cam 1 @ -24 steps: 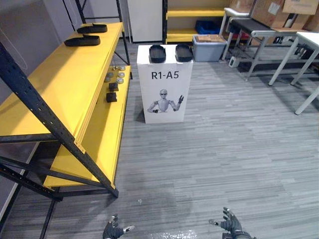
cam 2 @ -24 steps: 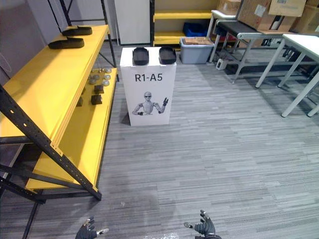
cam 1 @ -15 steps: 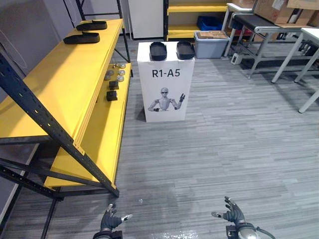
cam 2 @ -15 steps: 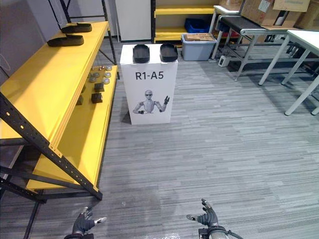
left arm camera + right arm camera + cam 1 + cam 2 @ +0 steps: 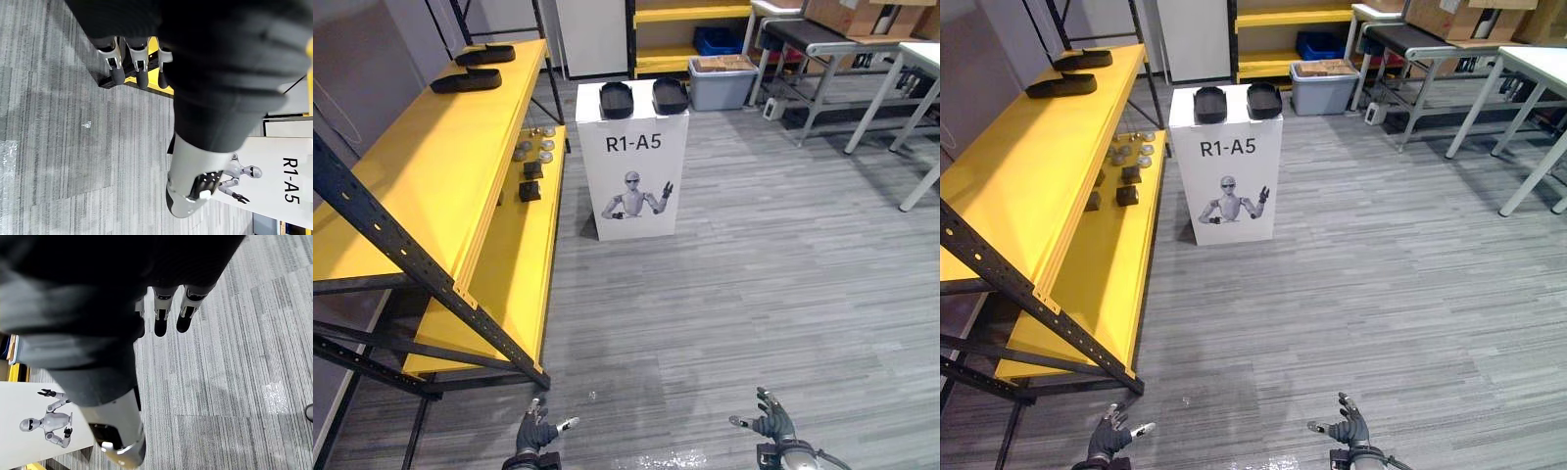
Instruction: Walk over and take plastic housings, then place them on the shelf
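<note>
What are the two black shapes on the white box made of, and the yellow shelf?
The black housings on the white box look like matte moulded plastic: uniform dark colour, rounded hollow forms. The shelf has smooth yellow boards, perhaps painted wood or metal, on dark perforated posts that look like steel.

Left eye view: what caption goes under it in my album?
Two black plastic housings wait on a white box beside the yellow shelf.
</note>
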